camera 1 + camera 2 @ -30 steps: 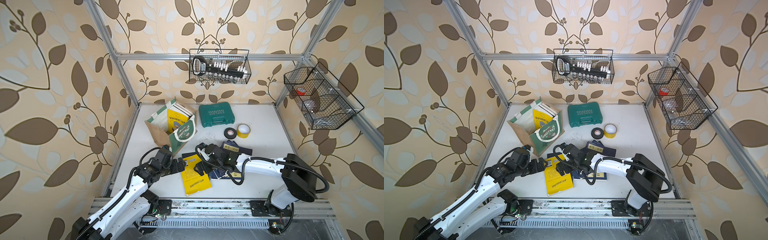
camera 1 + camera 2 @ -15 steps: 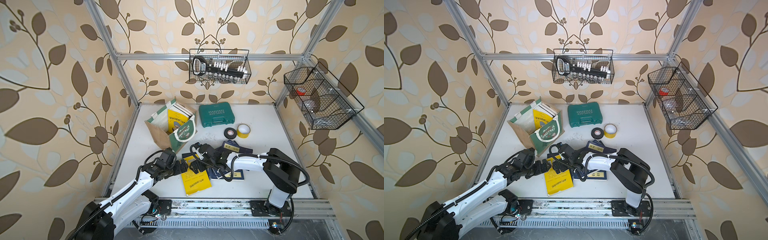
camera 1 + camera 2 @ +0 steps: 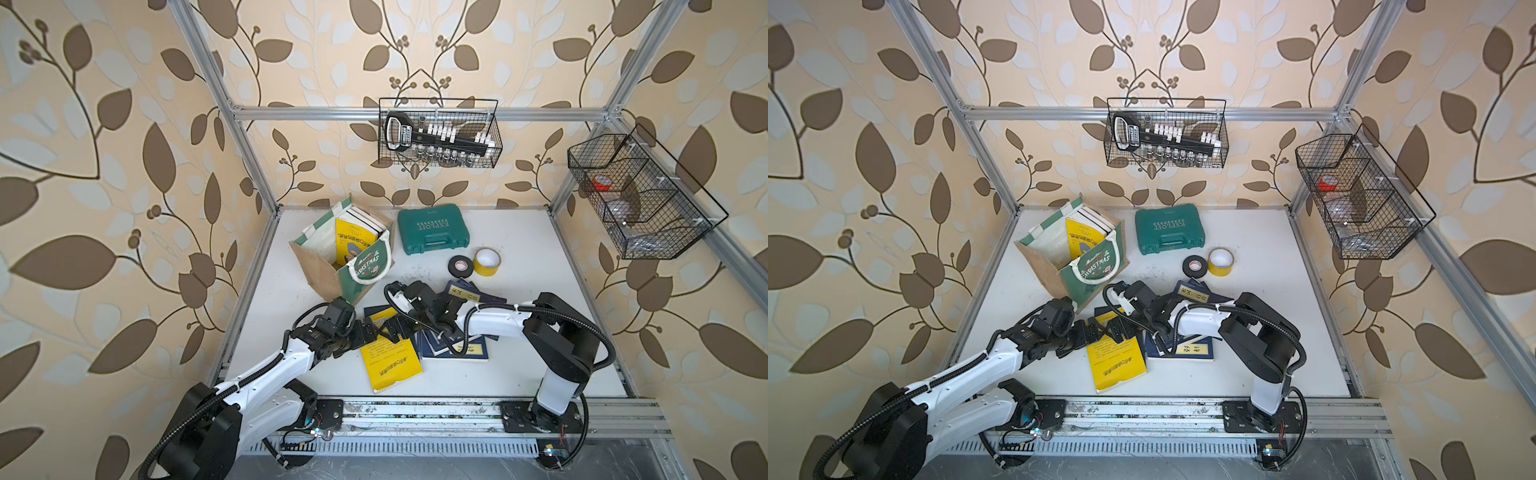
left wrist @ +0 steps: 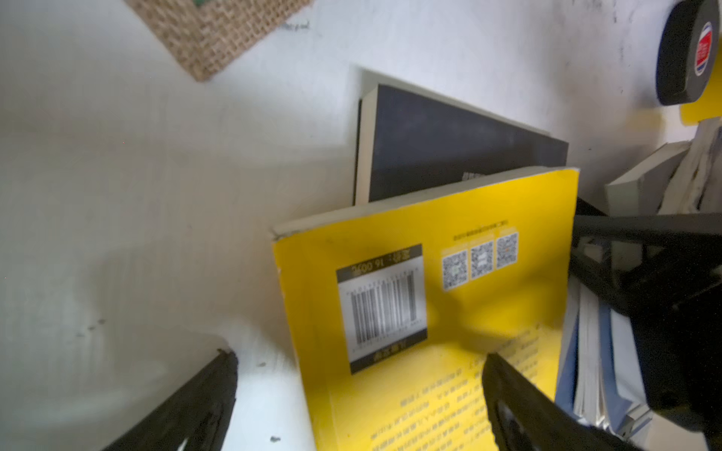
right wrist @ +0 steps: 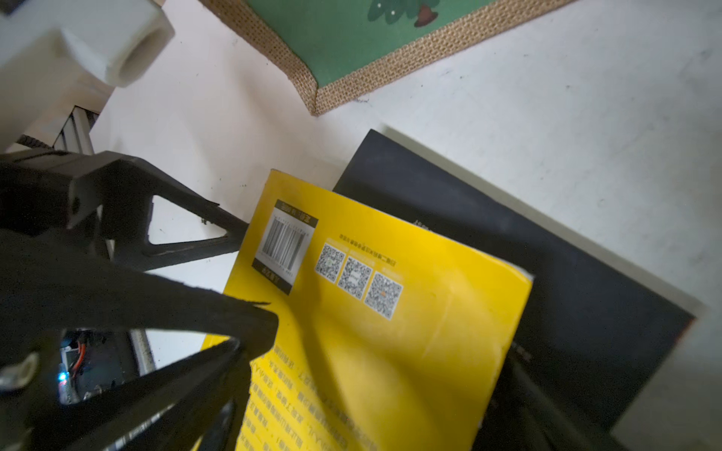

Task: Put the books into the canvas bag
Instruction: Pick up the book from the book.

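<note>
Several books (image 3: pixel 356 233), a yellow cover foremost, stand inside the canvas bag (image 3: pixel 322 270), which sits open on the white table (image 3: pixel 540 291) in both top views. Right of the bag lies a green tool case (image 3: pixel 432 229); forward of that, and still right of the bag, a black tape roll (image 3: pixel 460 264) touches a yellow tape roll (image 3: pixel 487 262). Just in front of the bag's nearest corner a yellow book (image 3: pixel 390 361) lies barcode side up, its far end resting on a navy book (image 4: pixel 449 144), with more navy books (image 3: pixel 463 349) fanned out just to its right. Both arms crowd over this spot and hide much of the pile from above. The left gripper (image 4: pixel 357 386) reaches in from the bag's side with its jaws spread wide: one of its fingers (image 4: pixel 187 402) is over bare table, the other over the yellow cover near its spine edge. The right gripper (image 5: pixel 390 351) comes from the opposite side, also spread wide, its fingers (image 5: pixel 242 324) flanking the two long edges of the yellow book. Neither clamps anything; whether any fingertip actually touches the cover cannot be told.
</note>
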`<state>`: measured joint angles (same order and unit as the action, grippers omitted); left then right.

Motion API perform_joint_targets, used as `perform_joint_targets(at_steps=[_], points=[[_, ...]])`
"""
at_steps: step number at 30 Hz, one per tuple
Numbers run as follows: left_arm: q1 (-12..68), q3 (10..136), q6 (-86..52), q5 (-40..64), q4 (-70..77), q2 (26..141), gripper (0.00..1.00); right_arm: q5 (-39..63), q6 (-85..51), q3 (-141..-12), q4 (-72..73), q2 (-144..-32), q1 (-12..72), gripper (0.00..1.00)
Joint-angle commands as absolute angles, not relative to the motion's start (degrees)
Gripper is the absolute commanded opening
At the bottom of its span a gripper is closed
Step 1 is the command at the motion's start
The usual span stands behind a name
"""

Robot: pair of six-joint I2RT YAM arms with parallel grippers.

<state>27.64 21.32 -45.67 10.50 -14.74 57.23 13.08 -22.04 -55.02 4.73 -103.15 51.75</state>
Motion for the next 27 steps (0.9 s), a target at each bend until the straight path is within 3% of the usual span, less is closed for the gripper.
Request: perform_joint_targets(at_steps=[1,11,17,23,27], points=[[27.5,18.6,-48.6,15.8,-4.8,57.2,0.94,20.3,-20.5,-53.5,6.5,-103.9,53.3,0.94],[25.5,15.4,-52.0,18.5,0.4,52.3,0.73,27.0,-18.3,-51.2,10.1,-102.9,53.3,0.93],[25.3,16.8,-50.5,18.0,-3.5,47.2,0.45,26.8,-17.9,-51.3,9.9,-102.7,53.3,0.93],[25.3,19.5,-47.7,17.7,-10.5,41.4,0.04,29.1,-18.2,-50.2,11.1,-101.3,51.4,0.93],[25.3,23.4,-45.2,17.2,-17.6,37.3,0.00,32.0,-17.2,-48.8,11.5,-97.5,48.8,0.93]])
